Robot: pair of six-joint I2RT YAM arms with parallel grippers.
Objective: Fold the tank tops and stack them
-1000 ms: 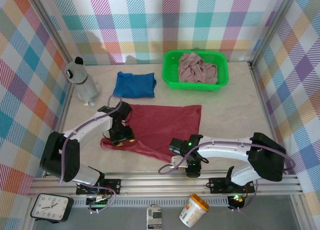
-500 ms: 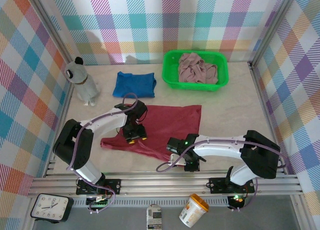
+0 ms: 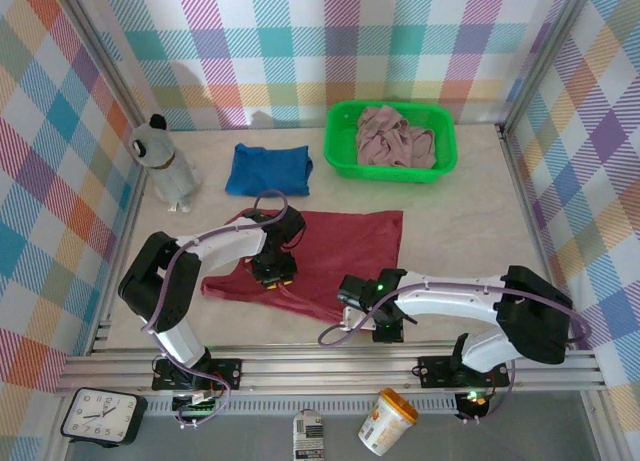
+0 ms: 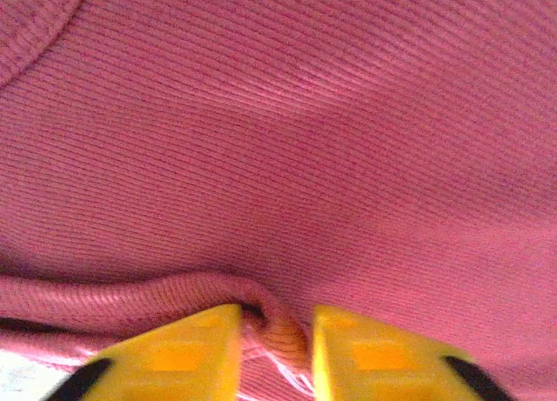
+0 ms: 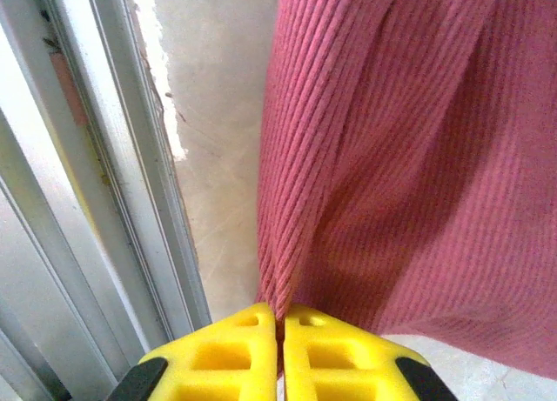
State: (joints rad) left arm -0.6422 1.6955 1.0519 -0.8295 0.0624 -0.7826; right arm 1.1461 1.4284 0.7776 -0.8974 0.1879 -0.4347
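My left end effector (image 4: 276, 318) is closing on the dark red ribbed tank top's hem, my right end effector (image 5: 280, 318) clamps its edge beside the metal rail (image 5: 104, 201).

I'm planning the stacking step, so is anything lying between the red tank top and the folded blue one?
Nothing visible does. Bare table separates the dark red tank top from the blue tank top; the dog figure stands left, the green basket right.
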